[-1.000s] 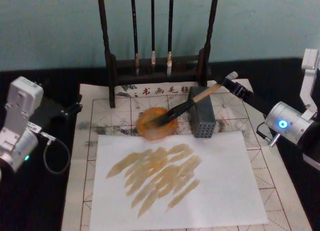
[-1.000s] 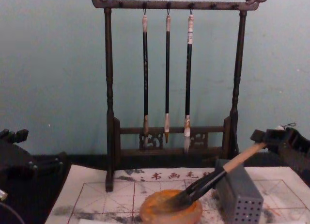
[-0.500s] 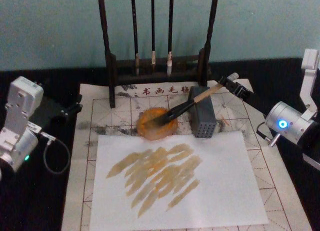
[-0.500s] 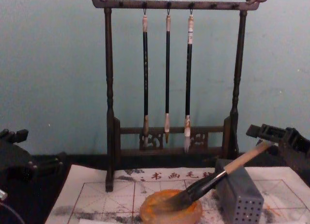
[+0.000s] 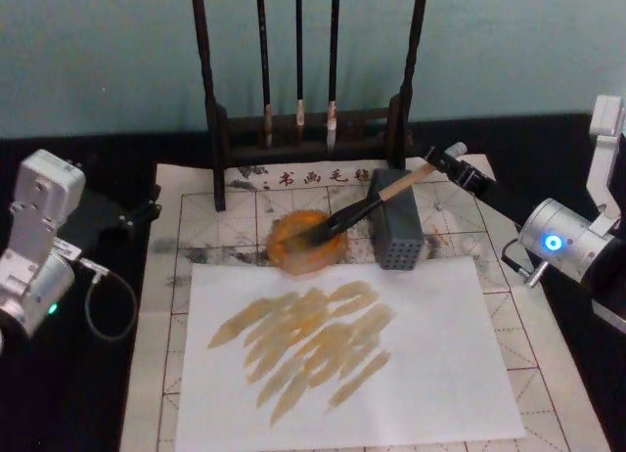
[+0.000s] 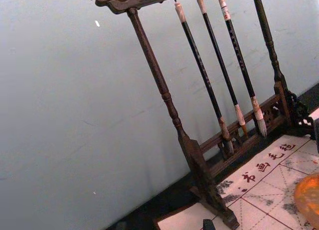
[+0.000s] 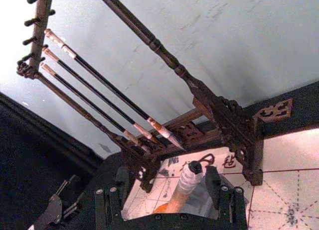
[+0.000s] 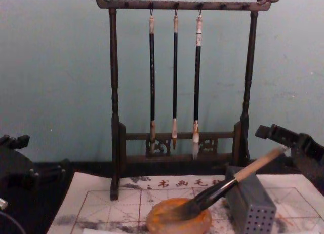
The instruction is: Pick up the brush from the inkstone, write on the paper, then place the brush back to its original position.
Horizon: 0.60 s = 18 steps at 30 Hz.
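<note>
Right hand [image 5: 453, 162] spread around the wooden brush [image 5: 364, 208], bushy bristles resting in the round amber inkstone [image 5: 305, 243].

Brush [image 7: 184, 187]: handle below the right gripper [image 7: 172, 200] in plain view. Inkstone [image 6: 309, 200]: cut by frame edge, far from left gripper. Left gripper's jaws: open.
</note>
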Each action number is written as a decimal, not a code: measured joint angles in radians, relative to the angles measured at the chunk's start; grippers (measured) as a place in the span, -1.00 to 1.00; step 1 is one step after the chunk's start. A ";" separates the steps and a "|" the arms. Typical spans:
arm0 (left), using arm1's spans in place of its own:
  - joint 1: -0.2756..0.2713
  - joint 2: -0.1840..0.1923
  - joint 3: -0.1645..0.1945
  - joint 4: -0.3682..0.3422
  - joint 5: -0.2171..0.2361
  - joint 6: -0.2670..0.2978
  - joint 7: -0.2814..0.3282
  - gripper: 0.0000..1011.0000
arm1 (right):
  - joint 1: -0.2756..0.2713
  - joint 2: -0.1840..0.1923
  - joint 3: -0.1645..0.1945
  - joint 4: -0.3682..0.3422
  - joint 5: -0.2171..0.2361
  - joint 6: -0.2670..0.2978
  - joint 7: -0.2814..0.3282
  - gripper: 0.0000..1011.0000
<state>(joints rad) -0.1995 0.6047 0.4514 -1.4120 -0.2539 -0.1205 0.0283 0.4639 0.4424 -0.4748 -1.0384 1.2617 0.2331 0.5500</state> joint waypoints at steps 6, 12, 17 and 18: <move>0.000 0.000 0.000 0.000 0.000 0.000 0.000 0.98 | 0.000 0.000 0.000 0.000 0.000 0.000 0.000 0.98; 0.000 0.000 0.000 0.000 0.000 0.000 0.000 0.98 | 0.000 0.000 0.000 0.000 0.001 0.000 0.000 0.98; 0.000 0.000 0.000 0.000 0.000 0.000 0.000 0.98 | -0.006 0.008 0.003 -0.017 0.001 -0.003 0.003 0.98; 0.000 0.000 0.000 0.000 0.000 0.000 0.000 0.98 | -0.008 0.012 0.003 -0.023 0.001 -0.003 0.003 0.98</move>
<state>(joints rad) -0.1995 0.6047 0.4514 -1.4120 -0.2538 -0.1206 0.0283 0.4557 0.4542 -0.4713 -1.0610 1.2623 0.2305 0.5529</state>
